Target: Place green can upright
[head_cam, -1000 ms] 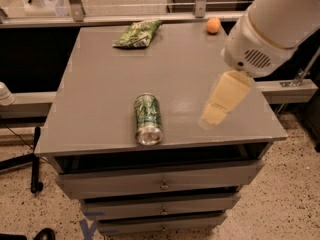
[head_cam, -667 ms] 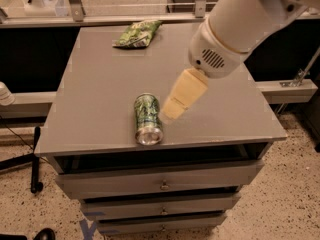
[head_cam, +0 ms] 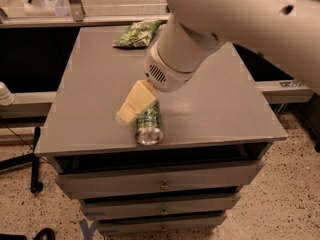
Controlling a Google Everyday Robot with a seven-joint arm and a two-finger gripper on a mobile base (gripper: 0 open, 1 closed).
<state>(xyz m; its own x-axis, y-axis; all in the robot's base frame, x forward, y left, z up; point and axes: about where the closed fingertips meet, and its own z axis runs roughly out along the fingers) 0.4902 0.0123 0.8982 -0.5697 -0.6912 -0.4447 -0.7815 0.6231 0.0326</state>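
Down near the front edge of the grey table [head_cam: 215,109], the green can [head_cam: 150,123] lay on its side, not upright. Its length ran roughly front to back, and one silver end faced the camera, close to the table's front lip. The patterned green body showed only in part, since the tool [head_cam: 129,111] covered its upper left portion.

The tool appeared as a pale cream-coloured piece slanting down and to the left from the white wrist housing [head_cam: 167,71], its tip low beside the left flank of the can. It overlapped the can in the view, but whether it actually touched the can could not be told. Whether the tool was open or closed could not be told either, but it had hold of nothing.

The thick white arm [head_cam: 240,19] reached in from the upper right, across the back of the table. A green-and-white snack bag [head_cam: 136,34] lay flat at the far edge, well apart from the can. Drawers [head_cam: 162,181] with small knobs sat below the tabletop.
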